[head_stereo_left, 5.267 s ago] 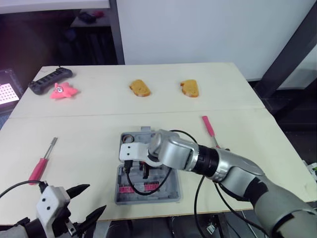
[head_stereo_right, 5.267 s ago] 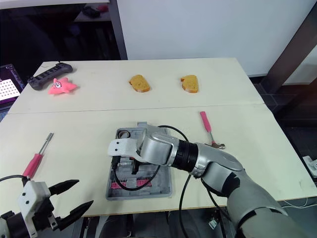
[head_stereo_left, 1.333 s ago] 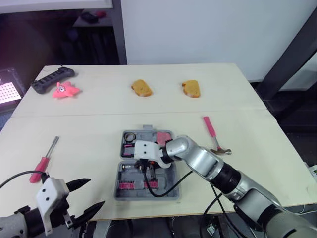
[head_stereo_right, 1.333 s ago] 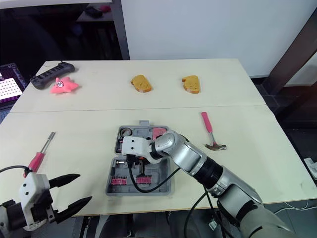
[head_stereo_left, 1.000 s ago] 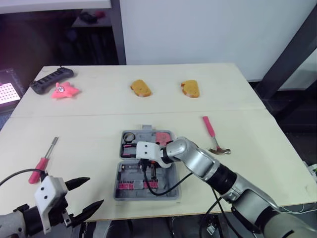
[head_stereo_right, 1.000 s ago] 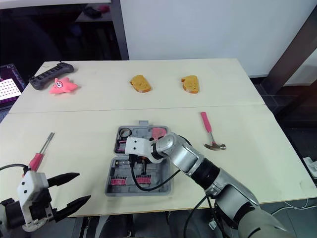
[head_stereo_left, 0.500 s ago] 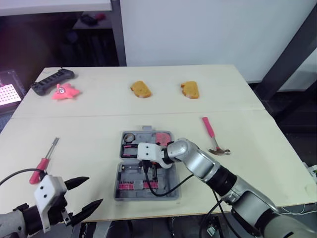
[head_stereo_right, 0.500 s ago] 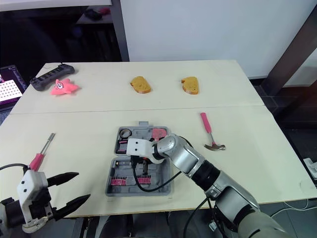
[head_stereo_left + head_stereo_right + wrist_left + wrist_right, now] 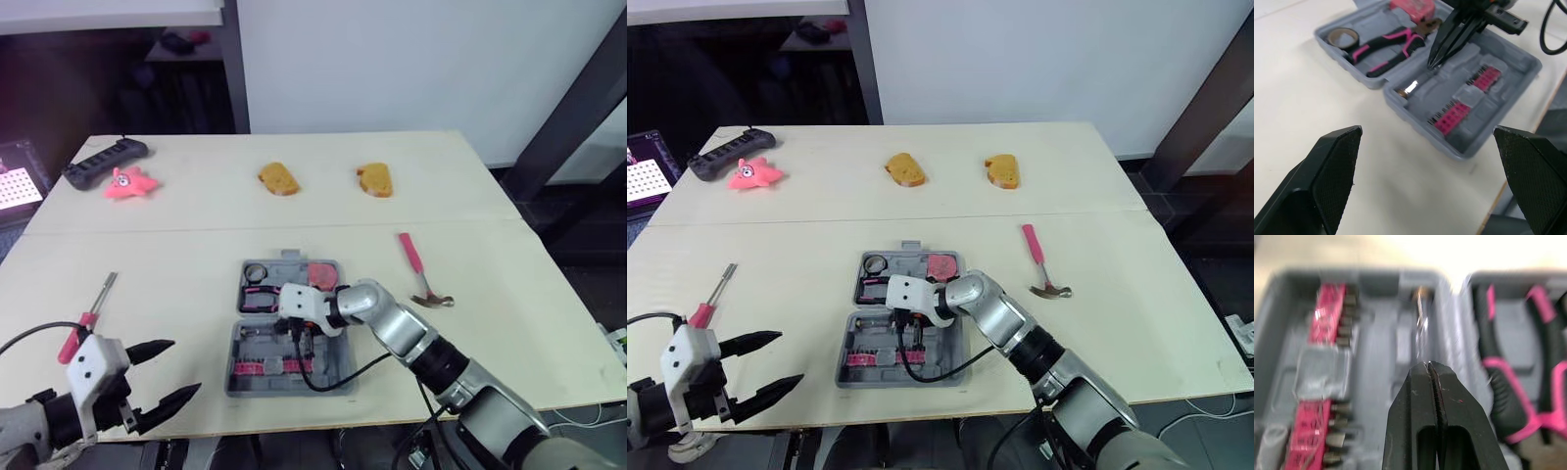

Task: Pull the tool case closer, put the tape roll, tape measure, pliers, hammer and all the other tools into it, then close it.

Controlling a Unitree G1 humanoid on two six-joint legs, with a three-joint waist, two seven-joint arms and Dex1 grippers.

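Under my clenched, empty right hand [image 9: 301,341] the table [image 9: 509,323] is carrying the open tool case [image 9: 257,343]. Right of that hand the hammer [image 9: 416,262] is lying outside; the screwdriver [image 9: 86,321] is lying just ahead of my released left hand [image 9: 186,367]. Pliers [image 9: 1386,41], tape measure [image 9: 321,271] and tape roll [image 9: 255,270] are sitting inside; closing is waiting.

A pale table [image 9: 196,235] (two boards meeting at a seam across its width) carries an open grey tool case [image 9: 343,377] near the front edge. A pink-handled hammer [image 9: 416,264] lies to the case's right and a red-handled screwdriver [image 9: 86,318] well to its left. On the far board lie two brown bread-like pieces [image 9: 277,178] [image 9: 375,179] and, at the left end, a pink starfish toy [image 9: 129,182] just beside a black device [image 9: 104,162].
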